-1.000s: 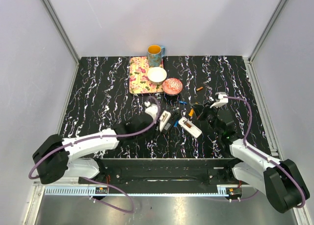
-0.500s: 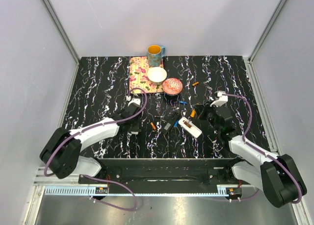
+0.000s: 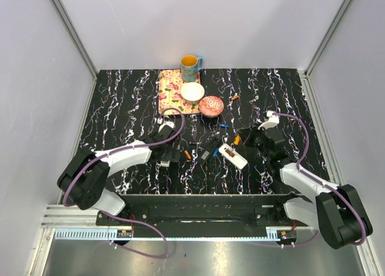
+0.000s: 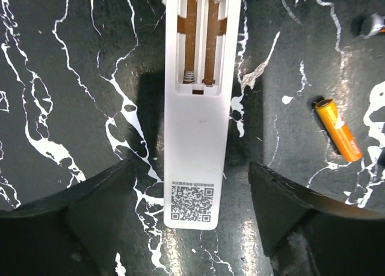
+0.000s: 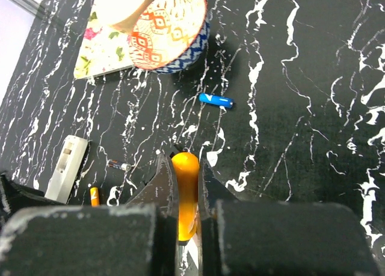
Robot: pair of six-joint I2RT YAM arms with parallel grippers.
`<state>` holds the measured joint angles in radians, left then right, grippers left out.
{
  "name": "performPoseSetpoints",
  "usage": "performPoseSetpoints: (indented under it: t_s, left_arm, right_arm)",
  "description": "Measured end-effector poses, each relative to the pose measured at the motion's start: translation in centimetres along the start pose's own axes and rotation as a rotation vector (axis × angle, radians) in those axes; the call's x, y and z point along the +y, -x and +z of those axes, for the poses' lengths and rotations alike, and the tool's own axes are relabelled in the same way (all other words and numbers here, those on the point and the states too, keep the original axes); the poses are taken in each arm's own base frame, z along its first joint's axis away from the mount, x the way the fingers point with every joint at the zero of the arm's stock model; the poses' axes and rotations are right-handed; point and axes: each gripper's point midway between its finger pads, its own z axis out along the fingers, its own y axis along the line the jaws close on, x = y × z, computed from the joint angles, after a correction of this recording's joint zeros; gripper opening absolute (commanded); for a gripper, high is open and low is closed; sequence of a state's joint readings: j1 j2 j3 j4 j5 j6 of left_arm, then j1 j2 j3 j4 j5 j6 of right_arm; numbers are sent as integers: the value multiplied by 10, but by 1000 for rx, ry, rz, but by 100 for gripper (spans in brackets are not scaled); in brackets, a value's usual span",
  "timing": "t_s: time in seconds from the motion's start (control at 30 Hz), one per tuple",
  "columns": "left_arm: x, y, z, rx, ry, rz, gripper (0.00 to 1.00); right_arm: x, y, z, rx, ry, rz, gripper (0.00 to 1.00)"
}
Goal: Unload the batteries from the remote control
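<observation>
A white remote control (image 4: 198, 107) lies face down on the table, its battery bay uncovered and holding no cells. My left gripper (image 4: 191, 186) is open, one finger on each side of the remote's near end, not touching it. An orange battery (image 4: 337, 128) lies loose to its right, seen in the top view as the orange battery (image 3: 187, 154). A blue battery (image 5: 215, 100) and a dark battery (image 5: 118, 165) lie on the table. My right gripper (image 5: 185, 168) is shut on an orange-handled screwdriver (image 5: 185, 192).
A second white remote (image 3: 233, 156) and a black remote (image 3: 209, 148) lie mid-table. A patterned bowl (image 3: 211, 106), a white bowl (image 3: 192, 92) on a floral tray (image 3: 171, 89) and a yellow mug (image 3: 190, 64) stand behind. Another orange battery (image 3: 236, 98) lies beside the patterned bowl.
My left gripper carried the white remote leftwards from the middle, set it down and opened. The orange battery at the back rolled further away. The right arm barely shifted.
</observation>
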<state>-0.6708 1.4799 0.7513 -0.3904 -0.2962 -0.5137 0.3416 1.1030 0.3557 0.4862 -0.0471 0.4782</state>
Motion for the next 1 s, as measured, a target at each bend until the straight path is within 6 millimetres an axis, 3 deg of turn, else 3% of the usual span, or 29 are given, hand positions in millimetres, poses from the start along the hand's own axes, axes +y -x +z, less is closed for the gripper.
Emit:
performPoseSetpoints:
  t_s: [0.1, 0.43, 0.63, 1.0]
  left_arm:
    - [-1, 6, -7, -33, -24, -3, 95]
    - [-11, 42, -54, -243, -173, -38, 98]
    - [-15, 41, -67, -290, -248, -29, 99]
    - [-27, 50, -88, -362, -352, -10, 99]
  right_arm:
    - [-9, -3, 4, 19, -29, 26, 0]
    - [-50, 11, 31, 33, -147, 239, 0]
    - [-73, -8, 56, 118, -201, 349, 4]
    - [-84, -29, 77, 193, -216, 423, 52]
